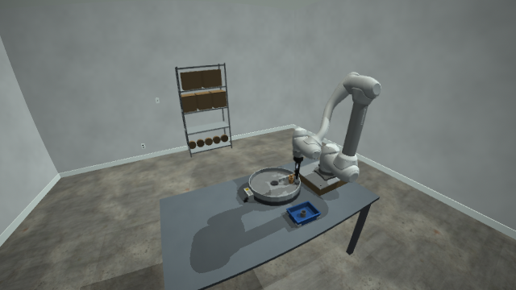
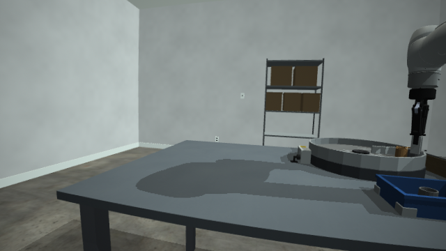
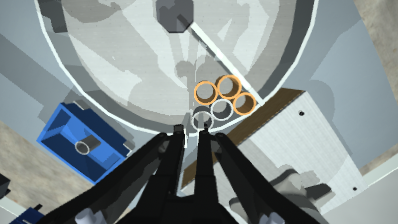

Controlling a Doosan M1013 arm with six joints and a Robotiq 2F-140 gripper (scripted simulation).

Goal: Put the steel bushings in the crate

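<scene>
The turning table (image 1: pixel 261 182) (image 2: pixel 366 162) (image 3: pixel 120 65) holds two grey steel bushings and three orange ones, bunched against its bar. One steel bushing (image 3: pixel 193 121) is nearest the rim; the other steel bushing (image 3: pixel 212 111) touches the orange group. An orange bushing (image 3: pixel 205 103) (image 2: pixel 401 151) (image 1: pixel 291 178) stands beside them. My gripper (image 3: pixel 194 119) (image 1: pixel 297 180) (image 2: pixel 416 148) points down at the rim, its fingers slightly open. In the wrist view one fingertip overlaps the nearest steel bushing, the other is outside it; no grip shows. The blue crate (image 1: pixel 289 212) (image 2: pixel 423 206) (image 3: pixel 70 114) holds one steel bushing (image 1: pixel 303 213) (image 2: pixel 428 192) (image 3: pixel 91 143).
A light bar (image 3: pixel 225 60) runs from the dark hub (image 3: pixel 175 15) to the turning table's raised wall. The robot's base plate (image 3: pixel 310 140) (image 1: pixel 321 184) lies beside that wall. A small white device (image 1: pixel 247 192) (image 2: pixel 304 154) sits at the turning table's far side from my gripper.
</scene>
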